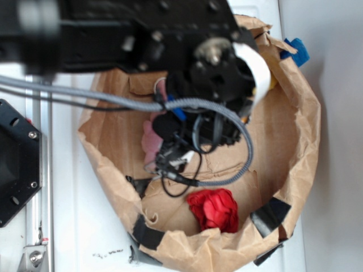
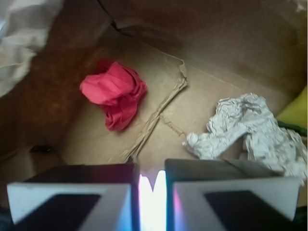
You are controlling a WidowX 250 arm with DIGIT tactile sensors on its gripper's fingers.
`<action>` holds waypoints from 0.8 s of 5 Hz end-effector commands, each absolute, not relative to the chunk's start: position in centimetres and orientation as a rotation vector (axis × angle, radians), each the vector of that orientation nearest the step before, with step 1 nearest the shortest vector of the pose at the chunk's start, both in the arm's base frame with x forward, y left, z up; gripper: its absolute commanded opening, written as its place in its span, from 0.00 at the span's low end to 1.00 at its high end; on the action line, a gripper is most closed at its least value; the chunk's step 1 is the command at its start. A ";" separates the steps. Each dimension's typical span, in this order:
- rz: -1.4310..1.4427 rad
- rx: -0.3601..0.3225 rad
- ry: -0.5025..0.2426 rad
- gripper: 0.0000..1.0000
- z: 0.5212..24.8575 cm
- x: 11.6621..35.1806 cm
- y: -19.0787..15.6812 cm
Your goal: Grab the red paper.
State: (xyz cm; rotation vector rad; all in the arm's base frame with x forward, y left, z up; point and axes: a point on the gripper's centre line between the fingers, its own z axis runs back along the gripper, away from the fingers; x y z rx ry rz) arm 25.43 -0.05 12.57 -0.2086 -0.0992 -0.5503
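Observation:
The red paper [image 1: 214, 209] is a bright crumpled wad lying on the floor of a brown paper bag [image 1: 300, 130], near its front wall. In the wrist view the red paper [image 2: 114, 91] lies ahead and to the left of my gripper [image 2: 152, 168], well clear of the fingers. Only a thin bright slit shows between the two jaws, and nothing sits in it. In the exterior view my gripper [image 1: 169, 161] hangs inside the bag, up and left of the red wad, with the dark arm and its cables hiding much of the bag's middle.
An off-white crumpled paper wad [image 2: 245, 130] lies ahead to the right, with something yellow [image 2: 296, 110] behind it. A pink plush [image 1: 150, 141] peeks out under the arm. A blue object [image 1: 296, 51] sits outside the bag's far rim. Bag walls rise all round.

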 end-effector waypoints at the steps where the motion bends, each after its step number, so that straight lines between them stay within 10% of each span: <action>1: -0.725 -0.187 -0.207 1.00 12.5 26.4 -1.3; 4: -0.887 -0.164 -0.299 1.00 8.3 27.1 -5.0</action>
